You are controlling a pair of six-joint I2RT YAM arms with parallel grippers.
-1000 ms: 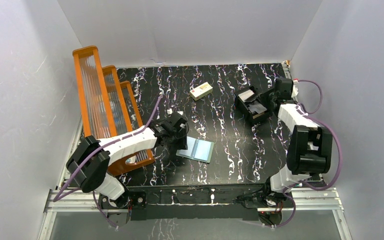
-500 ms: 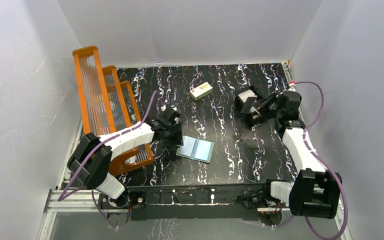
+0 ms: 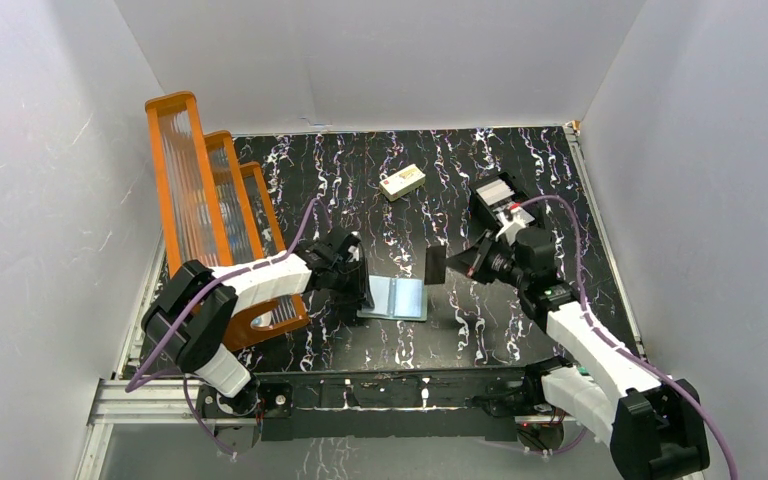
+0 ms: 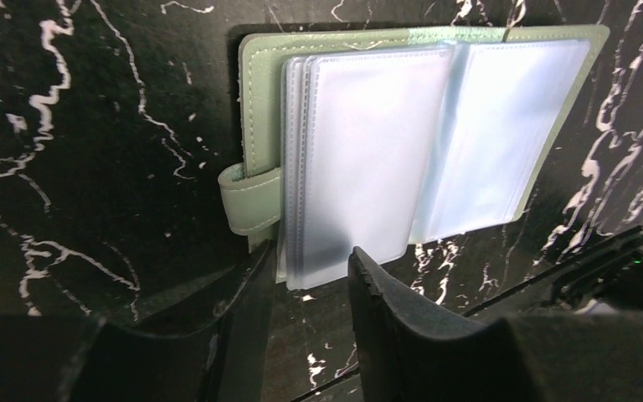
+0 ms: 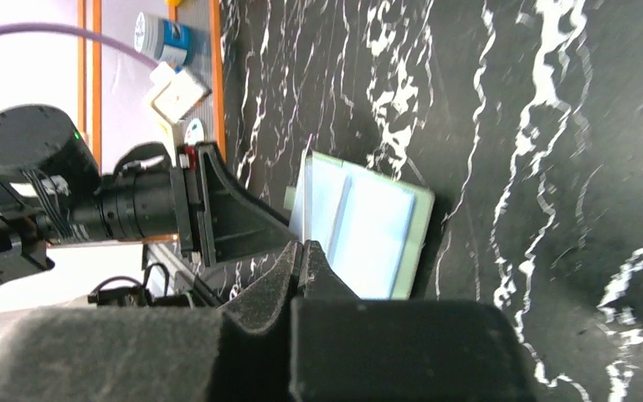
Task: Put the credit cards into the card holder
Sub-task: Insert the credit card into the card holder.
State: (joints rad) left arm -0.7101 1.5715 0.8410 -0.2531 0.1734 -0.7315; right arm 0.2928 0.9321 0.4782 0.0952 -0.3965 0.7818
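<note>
Insertion is the step in hand. The right gripper (image 3: 452, 268), jaws shut on one thin, stiff credit card (image 3: 436, 265), hangs beside the card holder (image 3: 400, 299), which lies open on the bench. The left gripper (image 4: 311, 255), jaws half open, straddles the glossy sleeves (image 4: 360, 151). Next, I judge, the card's edge must meet a pocket squarely.

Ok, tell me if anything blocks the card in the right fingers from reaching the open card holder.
Nothing visible does. The credit card, pinched in the right fingers, hangs just right of the open card holder with only bare table between. The left fingers sit at the holder's opposite edge.
</note>
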